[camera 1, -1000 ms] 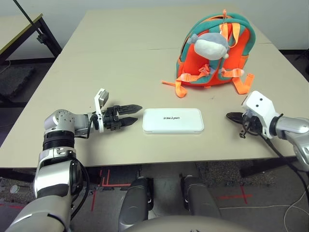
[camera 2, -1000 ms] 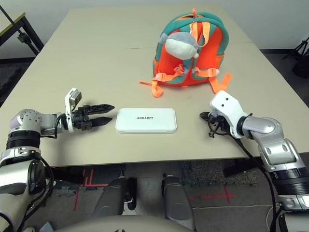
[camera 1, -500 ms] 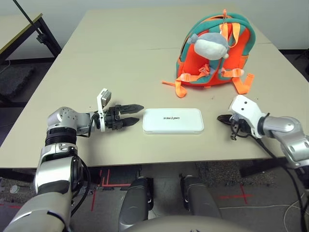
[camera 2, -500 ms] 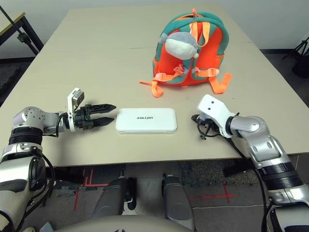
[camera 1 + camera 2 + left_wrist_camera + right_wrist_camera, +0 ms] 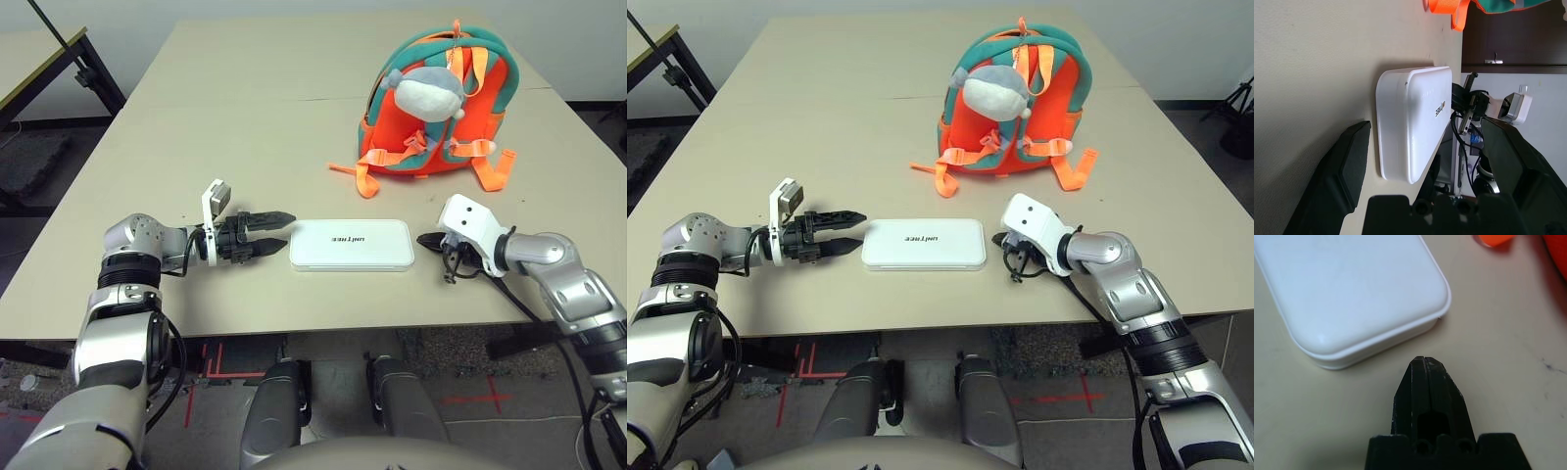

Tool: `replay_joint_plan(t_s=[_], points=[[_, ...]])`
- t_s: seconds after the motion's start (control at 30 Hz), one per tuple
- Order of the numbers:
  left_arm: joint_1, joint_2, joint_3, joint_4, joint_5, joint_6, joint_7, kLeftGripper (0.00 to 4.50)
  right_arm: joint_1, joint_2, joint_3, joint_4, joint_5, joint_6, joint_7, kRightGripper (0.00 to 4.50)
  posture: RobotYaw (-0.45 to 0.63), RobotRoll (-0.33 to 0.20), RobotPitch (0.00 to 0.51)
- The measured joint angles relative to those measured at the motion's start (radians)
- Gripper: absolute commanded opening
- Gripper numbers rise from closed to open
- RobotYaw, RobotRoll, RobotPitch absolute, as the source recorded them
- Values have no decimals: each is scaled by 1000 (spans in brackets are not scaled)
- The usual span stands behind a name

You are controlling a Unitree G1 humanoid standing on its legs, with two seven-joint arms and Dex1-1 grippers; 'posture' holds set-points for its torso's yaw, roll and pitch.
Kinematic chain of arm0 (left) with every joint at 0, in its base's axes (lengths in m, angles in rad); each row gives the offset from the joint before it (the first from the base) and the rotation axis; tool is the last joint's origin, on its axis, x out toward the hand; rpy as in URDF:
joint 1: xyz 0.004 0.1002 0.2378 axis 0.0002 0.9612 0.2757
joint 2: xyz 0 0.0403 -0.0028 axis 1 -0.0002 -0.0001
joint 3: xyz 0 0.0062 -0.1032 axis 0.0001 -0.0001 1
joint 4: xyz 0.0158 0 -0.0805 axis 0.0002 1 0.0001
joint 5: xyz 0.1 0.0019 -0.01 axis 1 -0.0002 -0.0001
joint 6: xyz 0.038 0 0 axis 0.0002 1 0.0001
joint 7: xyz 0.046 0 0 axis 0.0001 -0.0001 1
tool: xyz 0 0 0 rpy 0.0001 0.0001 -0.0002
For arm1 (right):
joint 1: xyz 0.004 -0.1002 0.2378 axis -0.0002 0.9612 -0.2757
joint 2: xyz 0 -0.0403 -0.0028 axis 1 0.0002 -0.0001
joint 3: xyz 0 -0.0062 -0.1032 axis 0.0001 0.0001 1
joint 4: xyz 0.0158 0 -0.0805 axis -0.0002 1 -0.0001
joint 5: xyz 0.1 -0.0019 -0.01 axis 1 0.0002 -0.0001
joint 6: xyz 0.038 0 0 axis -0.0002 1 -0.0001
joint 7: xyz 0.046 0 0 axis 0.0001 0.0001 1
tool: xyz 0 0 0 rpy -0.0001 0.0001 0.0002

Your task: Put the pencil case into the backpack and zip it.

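The white pencil case lies flat on the table near the front edge, its lettering facing up. My left gripper is open, level with the case's left end and a short gap away from it. In the left wrist view the case sits ahead of its spread fingers. My right gripper is shut and empty, its tip just off the case's right end. The orange and teal backpack stands farther back on the right, with a grey-white plush toy on its front.
Orange straps trail from the backpack onto the table towards the case. The table's front edge runs close below the case. A second table stands at the far left across a strip of floor.
My right gripper has slid left along the table to just short of the case's right end. The left gripper has crept slightly towards the left end. Case and backpack have not moved.
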Motion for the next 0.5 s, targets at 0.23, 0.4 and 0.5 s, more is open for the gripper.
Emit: replay_joint_plan(t_s=[0.23,0.4,0.5], points=[[-2,-1,-13,2,15,1,-19,4500,-3,14,8,-18,-2,25,7,40,-168,0,132],[-11,-3,-15,20,24,-3,-28,4500,-10,23,14,-23,-8,41,7,40,-167,0,133],[-13,-5,-17,24,32,-10,-34,4500,-14,39,23,-33,-9,52,7,40,-167,0,133]])
